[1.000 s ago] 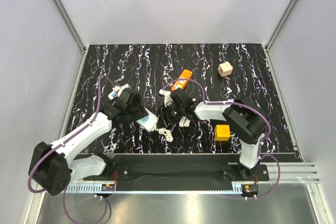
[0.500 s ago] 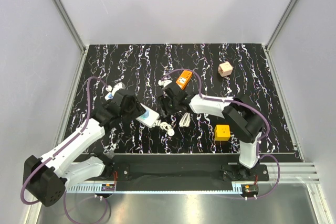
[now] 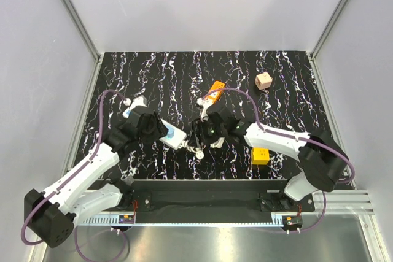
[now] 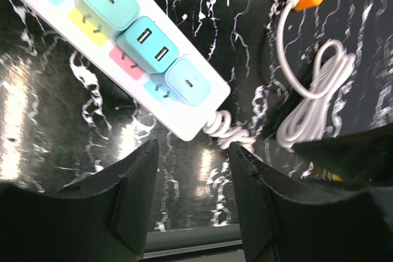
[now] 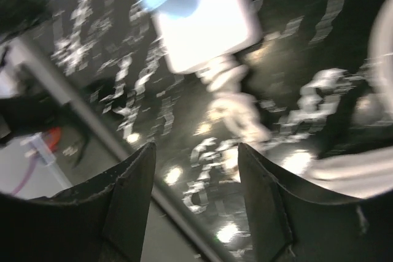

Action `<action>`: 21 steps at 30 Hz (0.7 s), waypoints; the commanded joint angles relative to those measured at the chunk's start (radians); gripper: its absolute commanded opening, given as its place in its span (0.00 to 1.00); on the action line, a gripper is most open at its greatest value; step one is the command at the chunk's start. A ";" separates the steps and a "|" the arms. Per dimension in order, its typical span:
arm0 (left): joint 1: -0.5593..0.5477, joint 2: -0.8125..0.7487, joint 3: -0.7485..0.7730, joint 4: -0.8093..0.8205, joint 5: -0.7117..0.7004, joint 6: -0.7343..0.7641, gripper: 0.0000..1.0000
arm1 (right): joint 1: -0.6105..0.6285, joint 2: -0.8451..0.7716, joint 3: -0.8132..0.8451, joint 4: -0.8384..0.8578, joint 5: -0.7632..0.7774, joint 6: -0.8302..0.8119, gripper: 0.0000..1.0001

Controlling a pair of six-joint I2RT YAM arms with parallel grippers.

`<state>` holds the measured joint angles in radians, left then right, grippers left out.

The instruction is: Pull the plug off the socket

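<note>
Three teal plugs [image 4: 150, 50] sit in the white power strip [image 4: 187, 126], which lies on the tabletop [image 3: 295, 84] between the arms. Left jaws gape empty at its cord end; right jaws stand parted too, empty.

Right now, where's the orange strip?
Top view: the orange strip lies mid-table, beyond the white strip and left of the tan cube. Left wrist view: top right corner.

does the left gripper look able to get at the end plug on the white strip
Probably yes: the left gripper is open and empty, and the end plug on the socket lies just ahead of it, nothing between.
</note>
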<state>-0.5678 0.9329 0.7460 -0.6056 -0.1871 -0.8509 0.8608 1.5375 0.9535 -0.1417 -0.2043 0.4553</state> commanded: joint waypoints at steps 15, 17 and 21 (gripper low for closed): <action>0.000 0.078 0.274 -0.129 0.011 0.412 0.59 | 0.043 0.305 0.034 0.234 -0.019 0.203 0.60; -0.001 0.080 0.260 -0.129 0.017 0.403 0.59 | 0.023 0.315 0.044 0.211 0.005 0.180 0.60; 0.002 0.081 0.250 -0.123 0.028 0.400 0.59 | -0.023 0.326 0.073 0.172 0.028 0.105 0.61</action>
<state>-0.5674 1.0256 0.9939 -0.7403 -0.1787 -0.4706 0.8841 1.8431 0.9791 0.0776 -0.2775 0.6518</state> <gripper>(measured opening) 0.592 0.602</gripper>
